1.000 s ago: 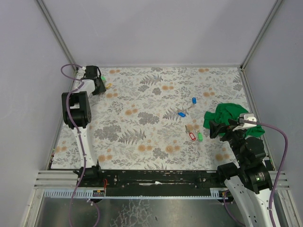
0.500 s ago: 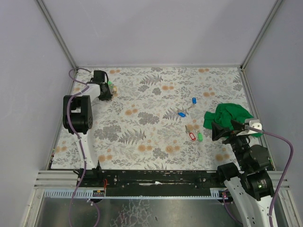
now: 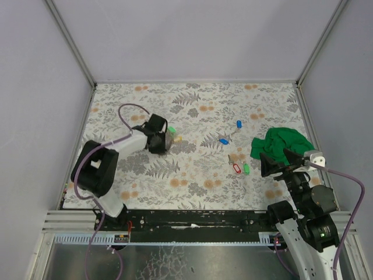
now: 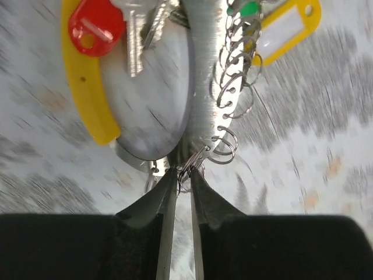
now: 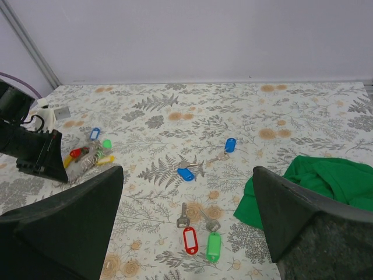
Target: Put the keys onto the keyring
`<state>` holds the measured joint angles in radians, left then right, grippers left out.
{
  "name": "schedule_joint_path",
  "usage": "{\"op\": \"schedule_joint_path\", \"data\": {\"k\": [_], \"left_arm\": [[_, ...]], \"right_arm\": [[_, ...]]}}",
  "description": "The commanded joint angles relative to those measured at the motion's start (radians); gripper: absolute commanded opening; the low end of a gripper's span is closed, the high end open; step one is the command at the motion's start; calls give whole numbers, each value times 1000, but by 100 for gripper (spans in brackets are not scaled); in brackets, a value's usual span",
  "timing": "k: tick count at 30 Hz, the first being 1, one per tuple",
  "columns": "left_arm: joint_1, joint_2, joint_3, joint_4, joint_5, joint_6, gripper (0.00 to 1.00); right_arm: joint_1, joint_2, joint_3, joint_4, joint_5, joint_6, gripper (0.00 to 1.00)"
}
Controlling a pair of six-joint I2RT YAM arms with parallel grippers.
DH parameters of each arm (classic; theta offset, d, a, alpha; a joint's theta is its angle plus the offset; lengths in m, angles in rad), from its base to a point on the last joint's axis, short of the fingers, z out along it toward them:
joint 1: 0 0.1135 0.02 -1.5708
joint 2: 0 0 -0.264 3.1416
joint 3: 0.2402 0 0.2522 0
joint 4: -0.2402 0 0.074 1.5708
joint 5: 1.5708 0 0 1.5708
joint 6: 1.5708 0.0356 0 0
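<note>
Nearest the bases, the right arm (image 3: pixel 312 204) rises from the table's near right corner and bends left. It holds the right gripper (image 3: pixel 275 158) above the floral table (image 3: pixel 192 105), jaws spread wide with nothing between them. It hangs just beside the green cloth (image 3: pixel 285 140); the two do not touch.

Just left of that gripper lie two of the keys, the red-tagged key (image 3: pixel 236 168) and the green-tagged key (image 3: pixel 246 169). They lie side by side with their long axes roughly parallel, tags toward the near edge and metal blades pointing away to the far left. A little farther on, the nearer blue-tagged key (image 3: pixel 223 141) lies flat, apart from that pair.

At mid-table on the left, the left arm (image 3: pixel 96 172) folds its elbow near the left edge and stretches its forearm rightward, low over the table. The left gripper (image 4: pixel 183 175) is all but closed, its fingertips pinching a small wire loop at the end of the keyring (image 4: pixel 230 87). From the wrist camera we see the bunch's long axis run straight away from the fingertips, with a red key head (image 4: pixel 96 26) and a yellow tag (image 4: pixel 285 29) at its far end. From overhead it points toward the far edge and slightly right from the gripper. We cannot tell whether the bunch rests on the table or hangs clear of it.

Farthest off, the second blue-tagged key (image 3: pixel 238 123) lies alone, well apart from the keyring, its long axis running roughly near to far.
</note>
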<state>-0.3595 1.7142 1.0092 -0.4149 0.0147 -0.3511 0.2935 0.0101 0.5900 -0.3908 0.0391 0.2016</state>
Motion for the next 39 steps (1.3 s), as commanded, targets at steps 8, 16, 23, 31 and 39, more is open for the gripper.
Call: {"op": "schedule_joint_path", "data": {"k": [8,16,23,31,39], "left_arm": [[-126,-385,-180,-59,36,-144,28],[-87,-458,-216,39,20,-135,41],[-29,-398,-336,314,195,-220,43],[-61,-283,-384,509,316,-270,40],[-113,-235,-445,608,352,-313,37]], "right_arm": [[16,152,62,6,-143,19,99],[16,424,102,14,-348,85,99],[17,674,-43,301,-567,219,98],[94,1010,-151,739,-583,373,86],[210,1275,-84,903,-543,349,77]]}}
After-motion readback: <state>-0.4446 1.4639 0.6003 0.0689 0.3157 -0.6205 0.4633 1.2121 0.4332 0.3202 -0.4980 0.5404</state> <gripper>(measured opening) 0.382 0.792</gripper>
